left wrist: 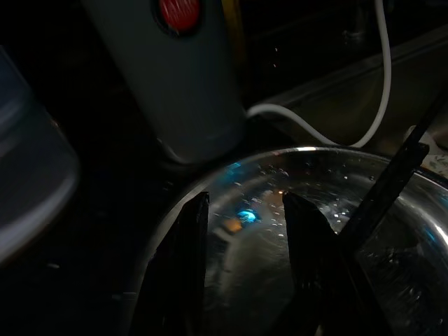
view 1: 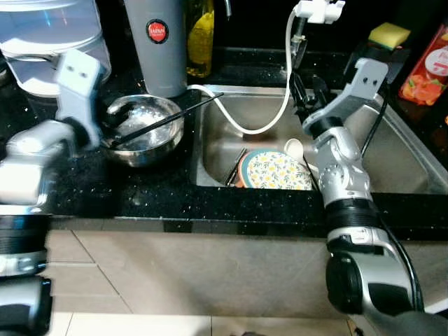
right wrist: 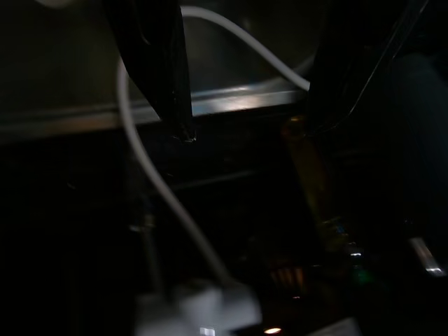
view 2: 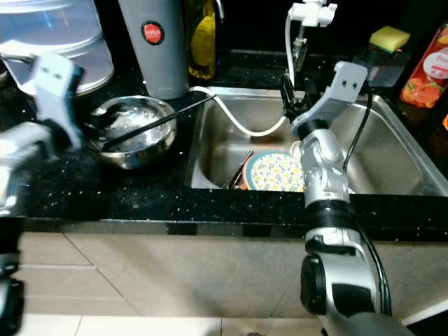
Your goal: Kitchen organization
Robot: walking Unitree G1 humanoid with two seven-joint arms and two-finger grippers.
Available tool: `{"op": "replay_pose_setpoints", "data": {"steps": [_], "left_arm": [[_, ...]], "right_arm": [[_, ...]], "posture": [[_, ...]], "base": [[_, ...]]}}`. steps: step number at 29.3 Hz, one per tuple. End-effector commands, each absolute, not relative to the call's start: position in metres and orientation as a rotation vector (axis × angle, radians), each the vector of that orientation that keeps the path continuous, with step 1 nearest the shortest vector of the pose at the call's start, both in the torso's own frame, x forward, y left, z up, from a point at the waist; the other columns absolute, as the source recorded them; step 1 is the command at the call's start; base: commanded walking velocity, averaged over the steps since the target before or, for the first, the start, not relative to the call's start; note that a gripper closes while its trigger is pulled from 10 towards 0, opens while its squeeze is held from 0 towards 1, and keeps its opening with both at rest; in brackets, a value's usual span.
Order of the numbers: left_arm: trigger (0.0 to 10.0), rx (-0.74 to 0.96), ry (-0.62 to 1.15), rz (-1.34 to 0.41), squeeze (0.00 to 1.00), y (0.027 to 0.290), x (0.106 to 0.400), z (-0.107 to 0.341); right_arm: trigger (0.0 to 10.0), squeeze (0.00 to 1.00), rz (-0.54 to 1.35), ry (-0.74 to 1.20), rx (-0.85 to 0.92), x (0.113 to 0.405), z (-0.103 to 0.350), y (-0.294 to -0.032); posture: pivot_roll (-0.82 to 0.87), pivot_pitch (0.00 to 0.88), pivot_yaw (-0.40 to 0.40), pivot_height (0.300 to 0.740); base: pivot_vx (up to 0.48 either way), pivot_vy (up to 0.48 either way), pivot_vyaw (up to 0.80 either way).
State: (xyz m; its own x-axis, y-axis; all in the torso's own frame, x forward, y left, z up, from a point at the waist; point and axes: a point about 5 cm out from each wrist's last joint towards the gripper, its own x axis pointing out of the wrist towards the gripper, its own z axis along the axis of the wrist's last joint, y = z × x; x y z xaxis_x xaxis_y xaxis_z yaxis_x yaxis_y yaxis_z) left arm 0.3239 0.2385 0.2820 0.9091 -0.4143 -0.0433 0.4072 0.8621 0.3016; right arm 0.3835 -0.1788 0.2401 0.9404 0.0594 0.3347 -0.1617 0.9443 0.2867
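The left end effector (left wrist: 241,231), fingers apart, is held level above the steel bowl (view 1: 150,133); the right end effector (right wrist: 245,105), fingers apart, hangs above the sink (view 1: 392,168).

Shiny steel bowl (view 1: 143,128), brushed metal sink (view 1: 399,157), glossy speckled black counter (view 1: 105,189).

Steel bowl (view 1: 143,129) (chopsticks (view 1: 168,120) inside) on counter beside sink (view 1: 406,157).

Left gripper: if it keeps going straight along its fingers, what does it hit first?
Probably the grey bottle behind the steel bowl. The left gripper is open, its fingers level above the bowl, with the black chopsticks just to one side. Depth is unclear in the dark wrist view.
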Motion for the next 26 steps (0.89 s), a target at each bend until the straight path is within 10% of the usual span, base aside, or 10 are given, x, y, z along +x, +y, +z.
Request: {"op": "replay_pose_setpoints", "data": {"steps": [1,4,5,14,15,26], "left_arm": [[10.0,0.359,-0.032,-0.512,0.0,0.239,0.315,0.296],[10.0,0.37,-0.031,-0.537,0.12,0.241,0.312,0.299],[10.0,0.374,-0.026,-0.555,1.0,0.242,0.311,0.301],[10.0,0.352,0.164,-0.553,1.0,0.276,0.329,0.276],[10.0,0.345,0.181,-0.527,0.0,0.279,0.336,0.273],[10.0,0.369,0.276,-0.5,0.0,0.275,0.365,0.253]], "right_arm": [[10.0,0.0,0.114,-0.33,0.316,0.382,0.242,-0.179],[10.0,0.0,0.114,-0.33,0.315,0.382,0.242,-0.178],[10.0,0.0,0.114,-0.329,0.315,0.382,0.242,-0.178],[10.0,0.0,0.14,-0.31,0.317,0.383,0.239,-0.168],[10.0,0.0,0.142,-0.309,0.318,0.383,0.24,-0.168],[10.0,0.0,0.133,-0.303,0.32,0.38,0.239,-0.169]], "posture": [[0.17,0.0,-0.004,0.74],[0.17,0.0,-0.004,0.74],[0.17,0.0,-0.004,0.74],[0.18,0.0,-0.017,0.74],[0.18,0.0,-0.018,0.74],[0.16,0.0,-0.011,0.74]], "base": [[0.0,0.0,0.0],[0.0,0.0,0.0],[0.0,0.0,0.0],[0.0,0.0,0.0],[0.0,0.0,0.0],[0.0,0.0,0.0]]}}
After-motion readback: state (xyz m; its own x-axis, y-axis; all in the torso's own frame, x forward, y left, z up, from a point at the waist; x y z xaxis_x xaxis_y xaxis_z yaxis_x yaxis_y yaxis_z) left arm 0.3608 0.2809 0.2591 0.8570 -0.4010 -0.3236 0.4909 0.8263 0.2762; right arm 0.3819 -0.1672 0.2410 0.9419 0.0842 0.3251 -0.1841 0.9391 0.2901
